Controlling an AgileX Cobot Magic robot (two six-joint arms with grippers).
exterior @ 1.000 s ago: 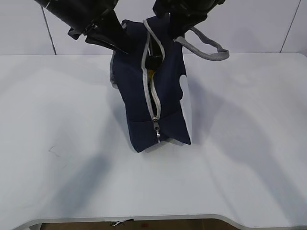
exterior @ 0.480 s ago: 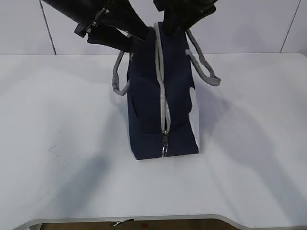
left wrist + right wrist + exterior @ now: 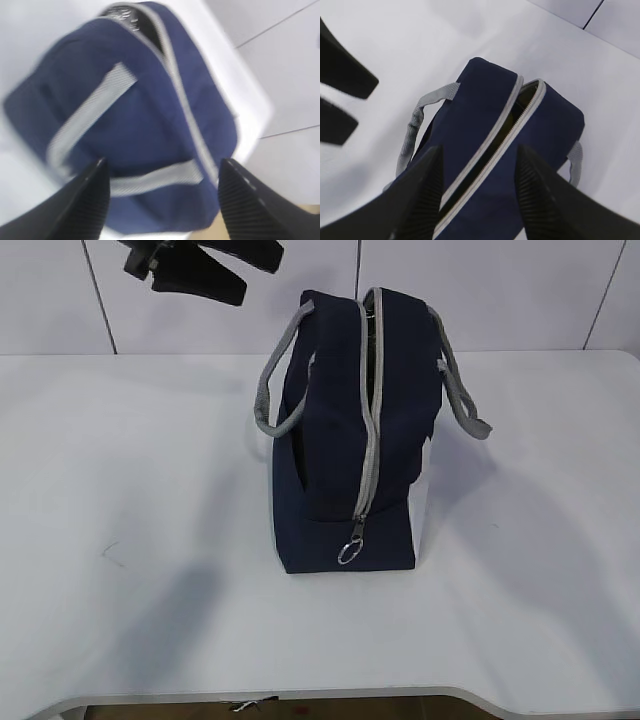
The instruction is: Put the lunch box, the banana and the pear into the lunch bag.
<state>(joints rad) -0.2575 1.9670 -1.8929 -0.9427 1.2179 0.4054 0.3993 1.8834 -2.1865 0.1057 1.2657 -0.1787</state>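
Lunch bag [image 3: 345, 455] stands upright at the frame's centre, zipper still partly open, with no lunch box, banana or pear visible on the table [image 3: 120, 490], so packing looks finished; left gripper [image 3: 160, 197] and right gripper [image 3: 477, 185] hang spread, holding nothing.

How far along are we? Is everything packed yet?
Looks nearly finished: the lunch bag stands upright on the table, and no lunch box, banana or pear lies outside it. Its contents are hidden. Nothing is in hand: the left claw and right claw are open above it. The zipper remains partly open.
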